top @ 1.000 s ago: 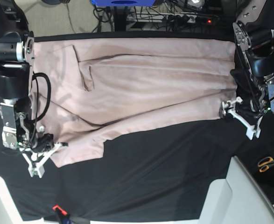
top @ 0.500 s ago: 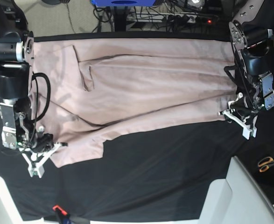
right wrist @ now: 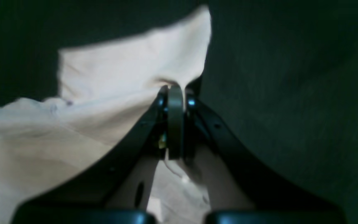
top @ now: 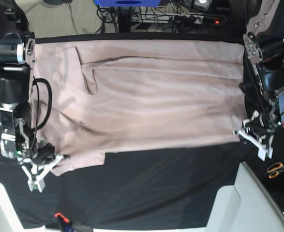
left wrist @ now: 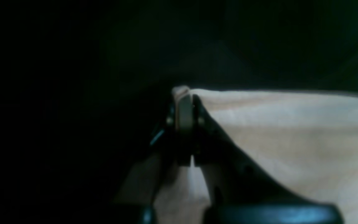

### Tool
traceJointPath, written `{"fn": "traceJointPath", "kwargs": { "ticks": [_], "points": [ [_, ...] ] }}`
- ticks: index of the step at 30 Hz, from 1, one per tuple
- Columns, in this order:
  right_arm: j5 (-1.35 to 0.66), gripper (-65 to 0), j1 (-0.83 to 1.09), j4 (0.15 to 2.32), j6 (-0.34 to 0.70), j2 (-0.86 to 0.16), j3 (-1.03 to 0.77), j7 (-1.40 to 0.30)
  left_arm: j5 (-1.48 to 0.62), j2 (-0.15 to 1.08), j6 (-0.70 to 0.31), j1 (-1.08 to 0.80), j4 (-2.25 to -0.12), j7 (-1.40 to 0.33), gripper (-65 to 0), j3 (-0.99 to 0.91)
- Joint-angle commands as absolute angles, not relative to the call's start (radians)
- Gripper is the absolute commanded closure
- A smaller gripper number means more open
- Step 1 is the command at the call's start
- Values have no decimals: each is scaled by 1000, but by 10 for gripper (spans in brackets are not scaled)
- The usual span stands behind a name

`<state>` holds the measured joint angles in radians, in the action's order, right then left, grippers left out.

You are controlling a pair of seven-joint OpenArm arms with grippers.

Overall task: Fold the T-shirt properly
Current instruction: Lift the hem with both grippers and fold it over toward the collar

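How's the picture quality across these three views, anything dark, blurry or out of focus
Left wrist view: very dark and soft, only the T-shirt and the shut left gripper read. Right wrist view: brighter but blurred, cloth edges smeared around the right gripper. Base view: evenly lit and sharpest, with barrel distortion at the edges and arm shadows on the black table covering.

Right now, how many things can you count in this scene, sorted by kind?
T-shirt: 1, pale pink, spread on the black table covering
Grippers: 2, the left gripper and the right gripper, each pinching a shirt corner
Scissors: 1, orange-handled
Total: 4 things, not counting the covering
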<state>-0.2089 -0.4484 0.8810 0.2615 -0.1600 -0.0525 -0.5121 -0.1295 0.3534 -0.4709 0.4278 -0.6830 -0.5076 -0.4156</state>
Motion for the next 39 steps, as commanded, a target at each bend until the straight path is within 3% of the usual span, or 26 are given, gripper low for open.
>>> {"fn": "traceJointPath", "kwargs": {
  "ticks": [1,12,31,39],
  "points": [
    [-216,-8,-478,903,263,-171,-56,-489,-139,371,-470,466,-699,-487,0,-417],
    [-216,-8,-478,900,262,-194,-56,-387,-148,366,-470,522,-719,-487,0,-355],
    [-216,-8,-458,903,272,-208,-45,-202,-142,349,-469,440,-891,-539,0,-355],
    [-216,-8,-414,908,320,-209,-45,-266,-148,348,-469,369,-974,-541,0,-355]
  ]
}}
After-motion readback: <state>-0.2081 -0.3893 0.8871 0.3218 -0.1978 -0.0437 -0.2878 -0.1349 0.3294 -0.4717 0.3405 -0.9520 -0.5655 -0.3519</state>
